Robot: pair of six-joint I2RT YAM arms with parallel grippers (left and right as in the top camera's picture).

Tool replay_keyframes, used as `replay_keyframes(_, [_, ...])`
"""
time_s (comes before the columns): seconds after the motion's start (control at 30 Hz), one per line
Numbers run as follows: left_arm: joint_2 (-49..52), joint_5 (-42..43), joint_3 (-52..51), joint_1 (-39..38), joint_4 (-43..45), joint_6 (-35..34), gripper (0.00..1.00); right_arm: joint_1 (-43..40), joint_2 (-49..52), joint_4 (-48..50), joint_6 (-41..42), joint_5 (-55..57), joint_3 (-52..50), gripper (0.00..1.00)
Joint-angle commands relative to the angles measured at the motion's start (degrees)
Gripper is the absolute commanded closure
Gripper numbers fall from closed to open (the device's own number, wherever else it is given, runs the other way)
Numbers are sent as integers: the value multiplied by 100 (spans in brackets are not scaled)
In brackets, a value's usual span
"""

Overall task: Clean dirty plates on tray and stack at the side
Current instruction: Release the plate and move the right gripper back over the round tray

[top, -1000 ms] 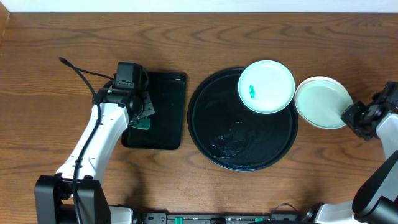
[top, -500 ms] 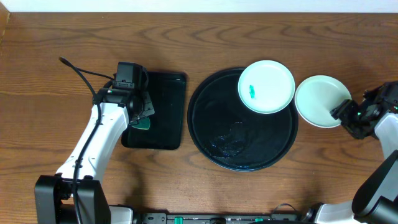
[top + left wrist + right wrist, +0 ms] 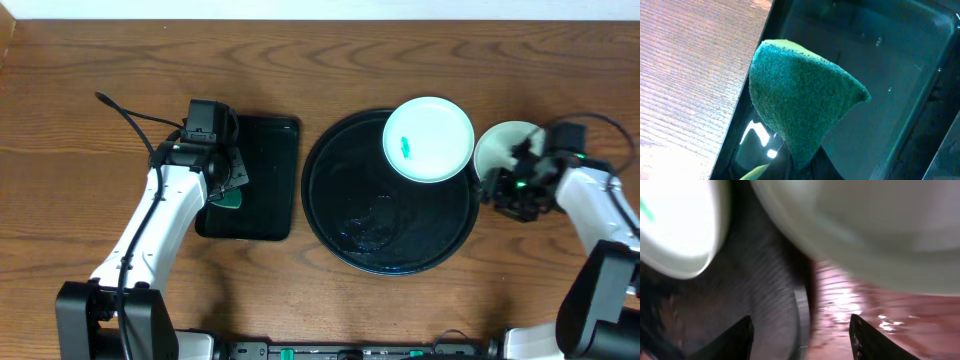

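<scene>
1. Round black tray [image 3: 390, 215]: glossy, with a raised rim, at the middle of the wooden table [image 3: 100, 60].
2. White plate [image 3: 430, 138]: lies in the tray's far right part, its edge over the rim. It bears a small teal smear [image 3: 405, 146] left of centre.
3. Pale mint plate [image 3: 500, 145]: on the table just right of the tray, partly under the right arm. Whether it is one plate or a stack cannot be told.
4. Right gripper [image 3: 497, 190]: at the tray's right rim, beside the mint plate. Its fingers are spread wide and hold nothing.
5. Left gripper [image 3: 228, 185]: over the rectangular black tray [image 3: 265, 190], pinched on a folded green sponge [image 3: 800, 105].
</scene>
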Motion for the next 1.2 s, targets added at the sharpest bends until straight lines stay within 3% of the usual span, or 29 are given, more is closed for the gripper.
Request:
replay_keyframes(0.0, [-52,-4,-13,4,4,-35,92,754,-63,-101,-291,-142,-15,41])
replay_keyframes(0.17, [-52,-7,-13,4,7,-35,92,1847,-63,-44,-205,-142,-13,45])
replay_keyframes(0.37, [-31,-7,-13,4,4,-35,92,3252,-63,828,409,61,-13,46])
replay_keyframes(0.73, [-31,-7,-17,4,7,-35,92,5449,-59,2389,750,2013,-13,54])
replay_keyframes(0.93, [-31,-7,-17,4,7,-37,92,5932,-50,2573,601,2420,129,61])
replay_keyframes(1.17, [-31,-7,-17,4,7,-37,92,5842,4,1554,597,2028,1248,62])
